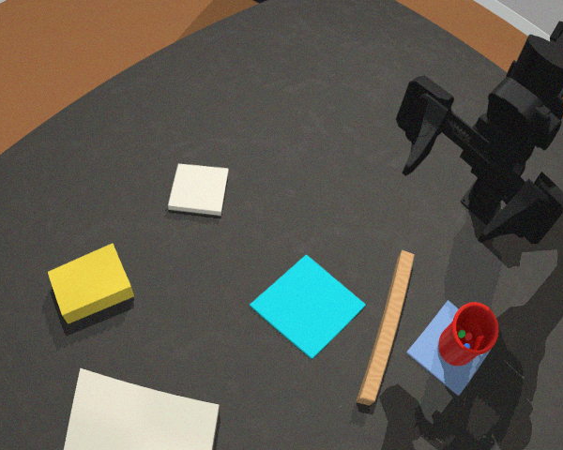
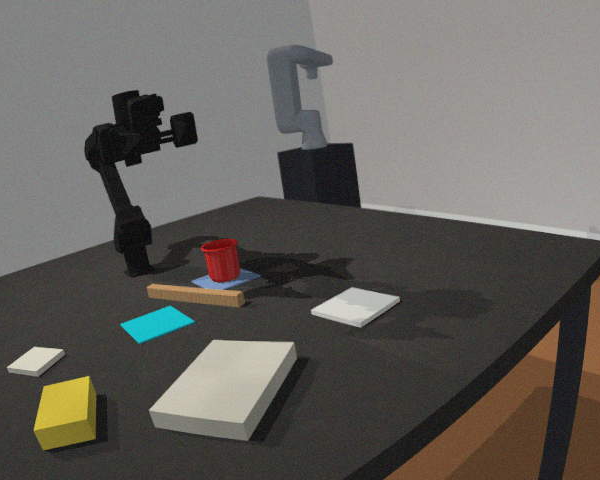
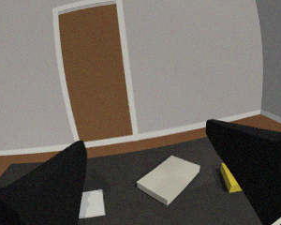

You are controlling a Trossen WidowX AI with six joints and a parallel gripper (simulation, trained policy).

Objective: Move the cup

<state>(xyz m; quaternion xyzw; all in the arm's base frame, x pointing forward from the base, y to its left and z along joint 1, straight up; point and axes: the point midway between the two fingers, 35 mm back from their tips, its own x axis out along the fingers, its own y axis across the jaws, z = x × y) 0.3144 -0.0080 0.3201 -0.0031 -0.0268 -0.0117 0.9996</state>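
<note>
The black jaws (image 1: 443, 205) (image 2: 183, 129) are spread wide, with nothing pinched between them, and are held up above the dark grey desk (image 1: 291, 97) (image 2: 419, 268) (image 3: 122, 169), apart from everything on it. They are carried by a black jointed arm (image 1: 514, 113) (image 2: 115, 188).

The round red cup (image 1: 459, 346) (image 2: 221, 262), with a flared rim, is stood upright on the flat, square, light-blue pad (image 1: 425, 346) (image 2: 202, 282). Inside it, small marbles are seen from the top: a green one (image 1: 461, 334), a blue one (image 1: 466, 345) and a red one (image 1: 468, 336).

Just beside the blue pad a long, narrow bar of light wood (image 1: 388, 329) (image 2: 194, 295) is laid, between it and the flat, square, cyan pad (image 1: 308, 306) (image 2: 157, 323), on which nothing is placed.

Farther out, a small, thin, cream square tile (image 1: 199, 188) (image 2: 36, 360), a yellow rectangular block (image 1: 90, 281) (image 2: 66, 410) (image 3: 230, 179) and a large, cream rectangular slab (image 1: 141, 412) (image 2: 228, 384) (image 3: 169, 178) are set well apart from the cup. A thin white square plate (image 2: 356, 305) (image 3: 93, 203) is partly covered by shadow. Behind the desk, a grey curved device (image 2: 283, 93) is supported by a black pedestal (image 2: 321, 175). A brown door (image 3: 96, 75) is framed in white in the wrist view.
</note>
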